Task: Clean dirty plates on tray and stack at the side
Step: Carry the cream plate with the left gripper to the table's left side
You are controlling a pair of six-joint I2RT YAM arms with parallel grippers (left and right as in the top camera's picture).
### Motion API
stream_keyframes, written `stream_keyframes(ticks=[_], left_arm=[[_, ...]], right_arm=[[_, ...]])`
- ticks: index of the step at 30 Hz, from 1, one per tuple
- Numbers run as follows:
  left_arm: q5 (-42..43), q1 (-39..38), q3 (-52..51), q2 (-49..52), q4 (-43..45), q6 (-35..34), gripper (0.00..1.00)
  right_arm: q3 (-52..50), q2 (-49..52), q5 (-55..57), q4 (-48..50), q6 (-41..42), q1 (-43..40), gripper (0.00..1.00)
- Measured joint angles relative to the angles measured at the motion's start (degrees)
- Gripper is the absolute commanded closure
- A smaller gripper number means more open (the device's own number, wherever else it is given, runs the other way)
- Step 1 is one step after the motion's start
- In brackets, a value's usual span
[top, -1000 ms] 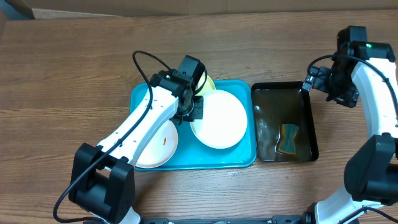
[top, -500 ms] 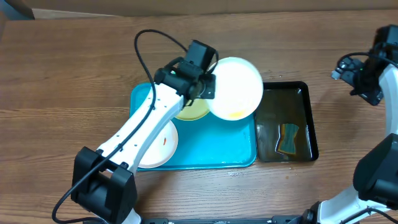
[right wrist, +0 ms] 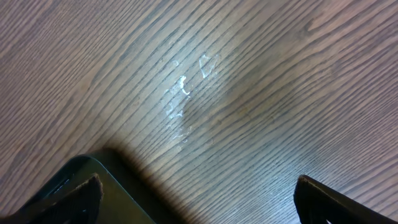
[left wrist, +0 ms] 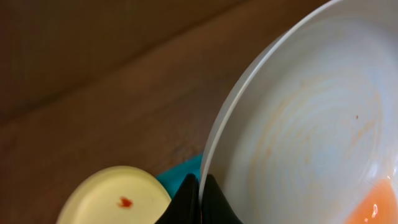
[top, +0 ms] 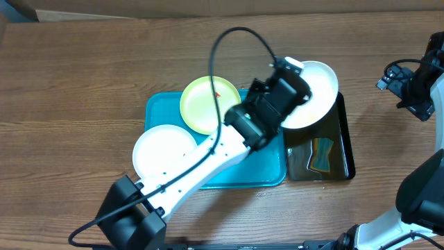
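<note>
A white plate (top: 319, 90) is held by its rim in the left pincer (top: 297, 89), which is shut tight on the edge at about 9 o'clock of the plate. The plate is held in the air over the 12 o'clock end of the black tray (top: 298, 149), at about 2 o'clock from the blue tray (top: 270, 170). It is likely held there so that it can be washed in the water, where a sponge (top: 321, 154) is lying at the 6 o'clock end. The plate is round, so no long side can be told. Its hollow side is turned up, and it looks tipped a little, with an orange smear (left wrist: 379, 199) near one edge. A yellow plate (top: 208, 104) and a second white plate (top: 165, 151) are lying on the blue tray, at 12 and 8 o'clock. The right pincer (top: 416, 94) is seen wide open and empty, well apart at 3 o'clock, likely so that the way is not blocked.
</note>
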Motion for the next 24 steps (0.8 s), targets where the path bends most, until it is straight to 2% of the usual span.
stream_keyframes(ticks=[9, 14, 19, 24], left_arm=[[-19.15, -8.13, 0.26, 5.79, 16.70, 21.53, 0.96], [-24.85, -11.82, 0.39, 5.99, 25.77, 32.52, 0.96], [-27.41, -13.88, 0.42, 5.99, 27.56, 37.42, 0.96], [-28.85, -13.84, 0.42, 5.99, 27.43, 37.31, 0.96]], right_arm=[[0.00, 0.00, 0.00, 0.02, 0.02, 0.00, 0.00], [0.00, 0.00, 0.00, 0.00, 0.17, 0.00, 0.00], [0.00, -0.02, 0.00, 0.00, 0.24, 0.00, 0.00], [0.00, 0.00, 0.00, 0.02, 0.33, 0.00, 0.00]])
